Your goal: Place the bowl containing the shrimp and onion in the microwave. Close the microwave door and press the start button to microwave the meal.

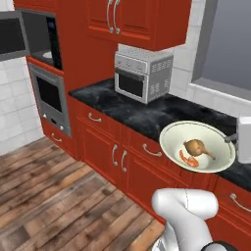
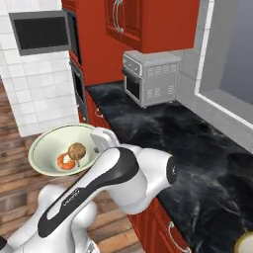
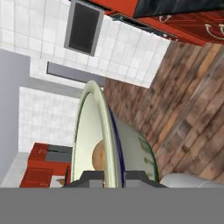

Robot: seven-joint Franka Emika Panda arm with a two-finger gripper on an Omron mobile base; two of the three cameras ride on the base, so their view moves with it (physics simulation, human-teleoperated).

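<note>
Red cabinets [image 1: 132,17] above & below a black marble desk [image 2: 197,148]; grey toaster oven [image 1: 142,73] on it; wood plank floor [image 1: 54,196]; white tile wall [image 2: 39,94]; window [image 2: 232,54] at right.

Cream-white bowl [image 1: 215,142] with pale green rim; dark blue line and faint green marks outside in the hand view. Pink-orange shrimp [image 1: 188,160], tan-brown onion [image 1: 196,146]. Grey-framed microwave door [image 1: 12,35] with dark glass. Red cabinets [image 1: 103,142] with silver handles. Black counter [image 1: 147,115], marbled grey. Silver-grey toaster oven [image 1: 142,73], dark window. Brown wood-plank floor [image 1: 54,206]. White tiled wall [image 2: 44,94].
</note>
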